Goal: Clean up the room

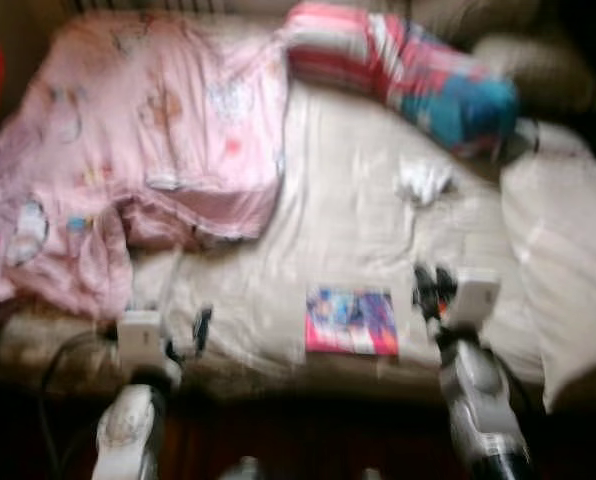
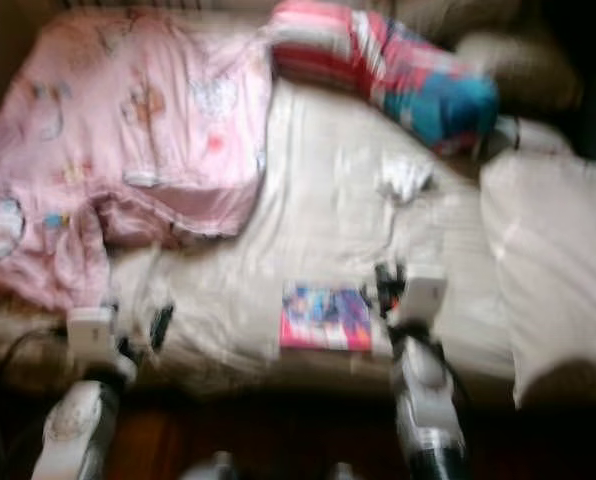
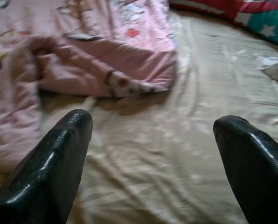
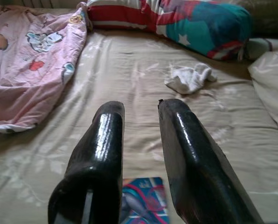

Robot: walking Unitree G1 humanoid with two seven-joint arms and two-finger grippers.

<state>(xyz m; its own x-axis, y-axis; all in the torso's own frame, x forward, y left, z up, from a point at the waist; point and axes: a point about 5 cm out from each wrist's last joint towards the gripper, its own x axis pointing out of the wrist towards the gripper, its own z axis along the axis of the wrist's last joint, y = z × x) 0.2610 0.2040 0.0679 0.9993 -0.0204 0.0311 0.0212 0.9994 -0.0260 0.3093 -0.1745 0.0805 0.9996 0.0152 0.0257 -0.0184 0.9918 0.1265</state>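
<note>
Black fingers of the right gripper (image 4: 136,109) sit nearly closed, holding nothing, high above and a little to the right of the book (image 1: 351,321) at the bed's (image 1: 378,200) near edge. That book lies flat, right beside this arm (the nearer one). Farther up lies a white sock (image 4: 189,77). Left gripper (image 3: 153,126) hangs wide apart near the pink blanket (image 3: 83,56).

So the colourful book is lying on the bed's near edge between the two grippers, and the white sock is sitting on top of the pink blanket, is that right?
Not quite. The white sock lies on the bare beige sheet, apart from the pink blanket, near the striped pillow; the right wrist view shows this clearly. The colourful book does lie at the near edge between the left gripper and right gripper.
</note>
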